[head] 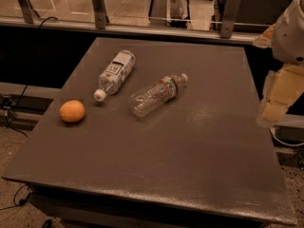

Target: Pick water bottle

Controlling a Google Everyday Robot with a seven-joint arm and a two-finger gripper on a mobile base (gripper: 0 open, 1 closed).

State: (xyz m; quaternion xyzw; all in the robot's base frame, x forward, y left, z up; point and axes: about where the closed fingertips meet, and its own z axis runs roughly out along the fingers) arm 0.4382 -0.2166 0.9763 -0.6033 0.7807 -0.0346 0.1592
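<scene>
Water bottle (pixel 158 95): lay sideways on the table (pixel 190 151), capped, contents unclear.
End effector (pixel 278 99): beyond the table's right edge; grip state could not be told.

Single view, raised above near table (pixel 199 175) edge, facing forward and down. Whole tabletop in frame, mid range; metal rail (pixel 156 31) past far edge, at top. End effector (pixel 277 101) at right frame edge, beside table's right side.

My arm (pixel 290 31) came in at three o'clock and bent downward; my gripper (pixel 274 101) hung below it, pointing toward seven o'clock.
</scene>
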